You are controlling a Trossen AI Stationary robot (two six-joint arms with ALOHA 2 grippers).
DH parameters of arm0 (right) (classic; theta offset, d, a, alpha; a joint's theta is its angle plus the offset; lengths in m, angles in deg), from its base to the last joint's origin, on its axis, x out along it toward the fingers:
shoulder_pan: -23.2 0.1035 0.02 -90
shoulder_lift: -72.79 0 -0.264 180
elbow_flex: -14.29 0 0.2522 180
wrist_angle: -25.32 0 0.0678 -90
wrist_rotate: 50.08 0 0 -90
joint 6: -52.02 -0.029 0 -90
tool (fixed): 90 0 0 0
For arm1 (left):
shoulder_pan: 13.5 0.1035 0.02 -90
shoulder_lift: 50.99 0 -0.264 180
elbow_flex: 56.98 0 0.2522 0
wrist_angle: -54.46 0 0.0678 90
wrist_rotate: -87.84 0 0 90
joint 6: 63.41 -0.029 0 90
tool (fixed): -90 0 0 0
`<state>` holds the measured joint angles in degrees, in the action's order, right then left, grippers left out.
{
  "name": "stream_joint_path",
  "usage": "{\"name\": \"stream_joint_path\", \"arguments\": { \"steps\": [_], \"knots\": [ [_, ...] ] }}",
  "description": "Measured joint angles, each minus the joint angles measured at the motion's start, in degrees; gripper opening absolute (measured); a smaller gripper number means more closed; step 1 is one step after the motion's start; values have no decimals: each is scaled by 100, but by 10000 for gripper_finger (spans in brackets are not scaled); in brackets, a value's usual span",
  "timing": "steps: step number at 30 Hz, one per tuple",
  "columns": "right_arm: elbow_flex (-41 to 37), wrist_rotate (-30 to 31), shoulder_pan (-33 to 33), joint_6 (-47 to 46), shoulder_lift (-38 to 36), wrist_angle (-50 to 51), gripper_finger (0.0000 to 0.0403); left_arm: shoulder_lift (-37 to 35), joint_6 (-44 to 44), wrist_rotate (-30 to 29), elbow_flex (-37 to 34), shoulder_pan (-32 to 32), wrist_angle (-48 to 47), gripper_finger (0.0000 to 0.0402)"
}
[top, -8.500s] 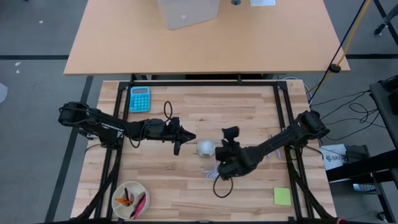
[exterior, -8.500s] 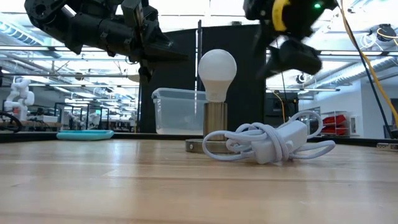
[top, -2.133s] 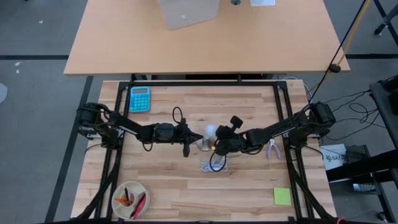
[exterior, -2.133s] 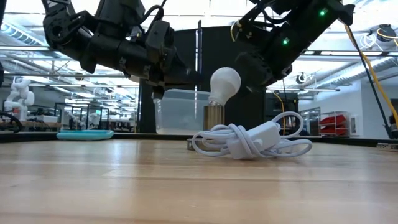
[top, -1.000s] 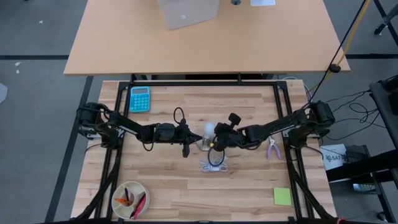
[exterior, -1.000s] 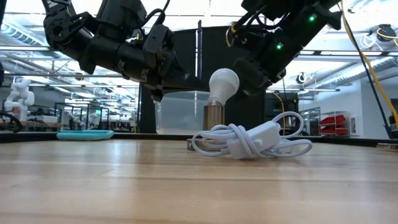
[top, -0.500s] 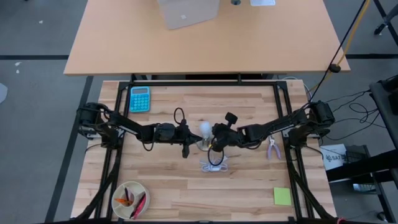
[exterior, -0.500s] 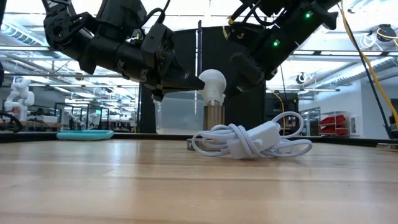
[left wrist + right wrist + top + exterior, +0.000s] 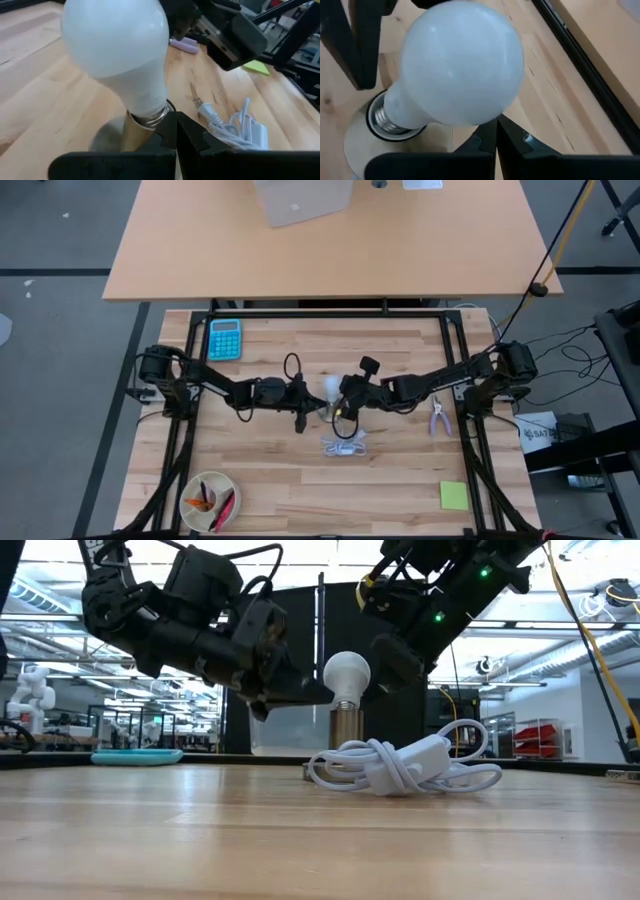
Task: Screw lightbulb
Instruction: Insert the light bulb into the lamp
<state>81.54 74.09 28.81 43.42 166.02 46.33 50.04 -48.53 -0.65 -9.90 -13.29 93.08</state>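
The white lightbulb [image 9: 329, 388] stands with its silvery screw base [image 9: 387, 117] in the brass socket [image 9: 346, 726] at mid-table, leaning a little. The socket stands on its round grey disc [image 9: 107, 137]. My left gripper [image 9: 312, 401] is shut and reaches the bulb's neck from the table's left. From the right comes my right gripper [image 9: 339, 401], also shut, its tips at the globe [image 9: 462, 65]. A white coiled cable [image 9: 410, 765] lies just in front of the socket. My left gripper lays its shut fingertips [image 9: 171, 120] against the bulb where the neck meets the screw base [image 9: 152, 117], coming level from the table's left. Nothing is pinched. My right gripper lays its shut fingertips [image 9: 495, 127] against the lower side of the globe [image 9: 485, 112], coming from the table's right and slanting down. Nothing is pinched.
A teal calculator [image 9: 224, 338] lies at the far left, a bowl of pens [image 9: 208, 500] at the near left. Pliers [image 9: 437, 418] lie to the right, and a green sticky note [image 9: 453, 496] at the near right. A clear plastic box [image 9: 285, 720] stands behind the socket.
My right gripper has gone toward the table's left, against the globe. The bulb, which stood upright, has tipped toward the back while its base stayed in the socket. My left arm has shifted a little toward the bulb.
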Motion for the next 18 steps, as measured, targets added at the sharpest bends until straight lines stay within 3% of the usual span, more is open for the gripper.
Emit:
{"name": "stream_joint_path", "arguments": {
  "steps": [12, 18],
  "knots": [
    [0, -133, -4, 480, 2, -321, 0, 0, -43, -34, 21, 0, 59, 0],
    [0, -286, 9, 411, 2, -231, 0, 0, -97, -55, 24, 4, -513, 0]
  ]
}}
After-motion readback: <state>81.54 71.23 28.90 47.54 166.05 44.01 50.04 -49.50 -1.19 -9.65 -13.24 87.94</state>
